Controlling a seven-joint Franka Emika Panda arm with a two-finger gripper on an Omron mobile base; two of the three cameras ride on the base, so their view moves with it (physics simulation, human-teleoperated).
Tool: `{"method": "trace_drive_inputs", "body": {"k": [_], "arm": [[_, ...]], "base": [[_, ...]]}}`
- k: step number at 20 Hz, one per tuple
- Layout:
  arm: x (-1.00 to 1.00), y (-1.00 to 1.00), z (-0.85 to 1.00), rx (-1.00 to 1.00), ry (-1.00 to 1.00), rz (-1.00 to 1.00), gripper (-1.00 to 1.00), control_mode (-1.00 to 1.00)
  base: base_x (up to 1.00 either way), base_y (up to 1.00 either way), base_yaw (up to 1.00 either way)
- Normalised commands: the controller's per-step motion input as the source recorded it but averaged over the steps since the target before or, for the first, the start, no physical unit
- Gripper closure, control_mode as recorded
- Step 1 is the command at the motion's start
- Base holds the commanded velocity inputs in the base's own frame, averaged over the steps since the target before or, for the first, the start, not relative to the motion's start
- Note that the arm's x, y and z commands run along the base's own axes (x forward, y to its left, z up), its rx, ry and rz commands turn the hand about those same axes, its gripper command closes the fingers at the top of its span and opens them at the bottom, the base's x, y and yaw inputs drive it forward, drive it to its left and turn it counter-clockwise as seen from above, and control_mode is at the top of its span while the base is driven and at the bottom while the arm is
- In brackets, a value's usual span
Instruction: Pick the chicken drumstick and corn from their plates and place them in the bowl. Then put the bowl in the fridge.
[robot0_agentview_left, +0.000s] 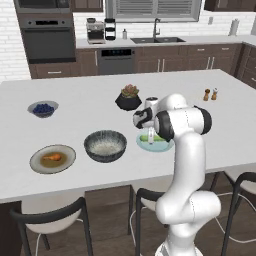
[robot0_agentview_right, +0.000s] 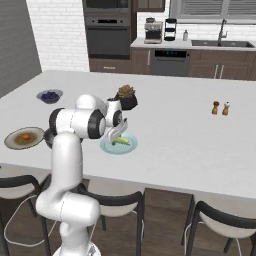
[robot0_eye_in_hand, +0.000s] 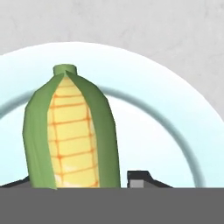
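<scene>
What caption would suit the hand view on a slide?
Close-up of the corn lying on its light blue plate, the tool's fingertips straddling it.

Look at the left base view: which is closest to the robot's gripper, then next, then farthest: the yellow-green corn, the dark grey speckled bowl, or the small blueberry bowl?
1. Yellow-green corn, on the light blue plate under the gripper.
2. Dark grey speckled bowl, to its left.
3. Small blueberry bowl, far left.

On the surface (robot0_agentview_left: 90, 95) sit two plates: one tan-grey plate (robot0_agentview_left: 52, 159) and one light blue plate (robot0_agentview_left: 155, 143). There is one chicken drumstick (robot0_agentview_left: 52, 158), one corn cob (robot0_eye_in_hand: 72, 135), one dark speckled bowl (robot0_agentview_left: 105, 145), one small bowl of blueberries (robot0_agentview_left: 43, 108), one potted plant (robot0_agentview_left: 128, 97) and two shakers (robot0_agentview_left: 210, 94).
</scene>
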Motion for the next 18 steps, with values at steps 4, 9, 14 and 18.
{"method": "trace_drive_inputs", "body": {"k": [4,9,14,18], "arm": [[-0.68,0.07,0.32,0.0,-0.11,0.0,1.0,-1.0],[-0.85,0.34,0.94,0.0,0.0,0.0,1.0,-1.0],[-0.64,0.62,1.0,0.0,0.0,0.0,1.0,-1.0],[-0.65,0.86,0.8,0.01,-0.05,0.0,1.0,-1.0]], "base": [[0.0,0.0,0.0],[0.0,0.0,0.0],[0.0,0.0,0.0],[0.0,0.0,0.0]]}}
